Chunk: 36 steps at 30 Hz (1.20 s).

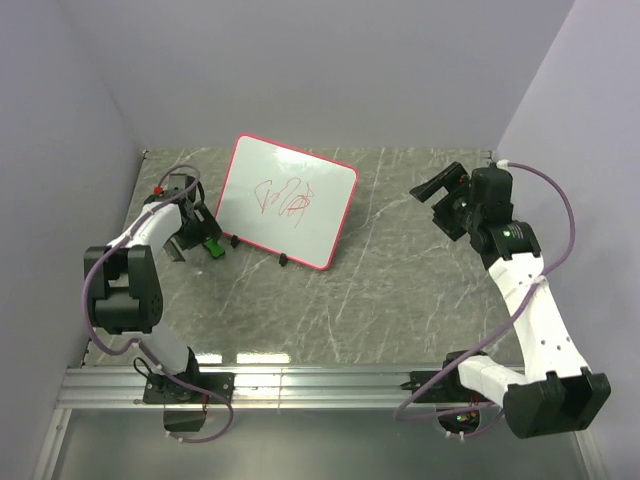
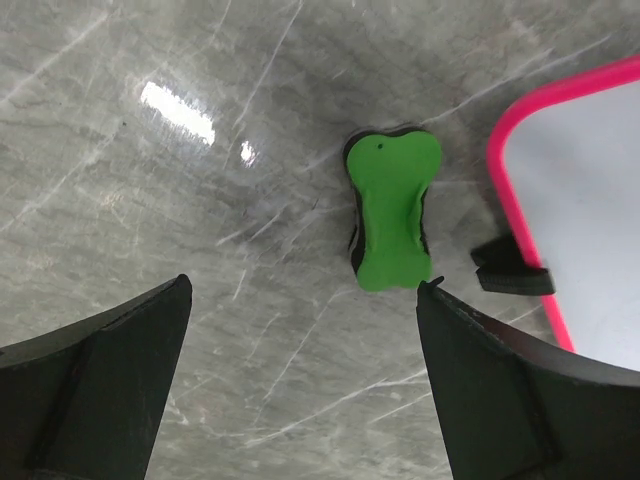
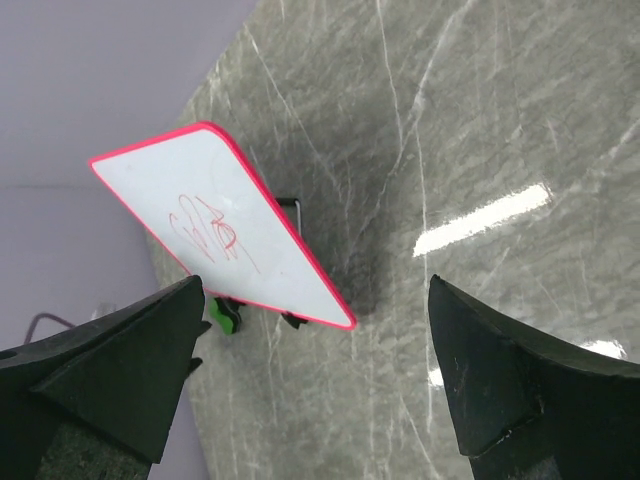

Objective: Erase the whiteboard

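In the upper middle of the overhead view, the whiteboard (image 1: 287, 202) was seen propped at a tilt on the grey marbled table (image 1: 400, 300). Its red-pink rim was turned slightly askew, and a red scribble (image 1: 285, 197) was drawn near its centre. Small black feet (image 1: 284, 260) were visible along its lower edge.

Just left of the board's lower left corner, a small green block (image 1: 212, 245) was laid flat on the table, near the board but not touching it. The left gripper (image 1: 193, 238) was held low beside that block, at the left of the frame. In the left wrist view its fingers were spread wide apart with nothing between them, and the bone-shaped block was seen just beyond their tips.

At the upper right of the overhead view, the right gripper (image 1: 437, 190) was raised, well apart from the board. In the right wrist view its fingers were likewise spread wide and empty, with the board seen far off between them.
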Available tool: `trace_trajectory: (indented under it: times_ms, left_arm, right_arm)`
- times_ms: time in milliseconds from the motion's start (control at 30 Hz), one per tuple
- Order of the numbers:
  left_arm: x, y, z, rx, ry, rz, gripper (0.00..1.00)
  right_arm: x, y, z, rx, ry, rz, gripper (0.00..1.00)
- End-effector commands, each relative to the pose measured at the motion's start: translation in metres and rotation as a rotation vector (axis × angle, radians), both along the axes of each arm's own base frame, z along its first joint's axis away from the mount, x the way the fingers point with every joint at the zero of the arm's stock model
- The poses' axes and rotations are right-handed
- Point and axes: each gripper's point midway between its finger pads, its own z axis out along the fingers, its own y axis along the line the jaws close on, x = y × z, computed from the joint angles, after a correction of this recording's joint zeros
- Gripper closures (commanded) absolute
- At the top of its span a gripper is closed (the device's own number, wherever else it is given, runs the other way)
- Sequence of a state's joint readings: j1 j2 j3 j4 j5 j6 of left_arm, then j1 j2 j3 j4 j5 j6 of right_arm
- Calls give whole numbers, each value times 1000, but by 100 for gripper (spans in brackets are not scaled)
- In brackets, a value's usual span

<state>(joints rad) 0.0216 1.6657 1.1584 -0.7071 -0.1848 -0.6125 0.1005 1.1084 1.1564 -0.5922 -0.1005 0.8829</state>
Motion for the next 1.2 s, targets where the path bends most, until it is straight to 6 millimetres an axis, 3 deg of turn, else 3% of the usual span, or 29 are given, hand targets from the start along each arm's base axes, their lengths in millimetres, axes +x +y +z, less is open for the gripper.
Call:
trace_trajectory:
  times_ms: [0,133,500,533,767,967,1067,1100,1133,1167]
  left_arm:
    - [23,3,13,27,-64,-9,1]
    - [29,0,1,10,-60,-3,2]
    - [40,-6,-17,-12,-49,25,5]
    - [39,-14,-20,-7,-35,2,5]
    - [27,-4,-32,63,61,25,14]
    - [18,-1,-33,79,89,22,47]
    - [15,-1,-36,80,101,8,65]
    - [14,0,-37,84,107,2,90]
    - [13,0,-37,87,110,2,100]
    - [12,1,-37,91,113,0,100]
  right_arm:
    - [-17,-3,-4,-32,10,19,0]
    - [-23,-9,-10,-70,14,14,0]
    - [-19,-8,-20,-96,41,39,2]
    - [-19,-8,-21,-99,42,41,2]
    - [-18,-10,-25,-114,42,39,2]
    - [-7,-6,-17,-123,8,68,2]
    - [4,12,0,-107,-63,184,3]
    - [10,16,6,-100,-90,205,2]
    - [13,27,10,-75,-104,267,2]
    - [16,33,13,-60,-120,302,3]
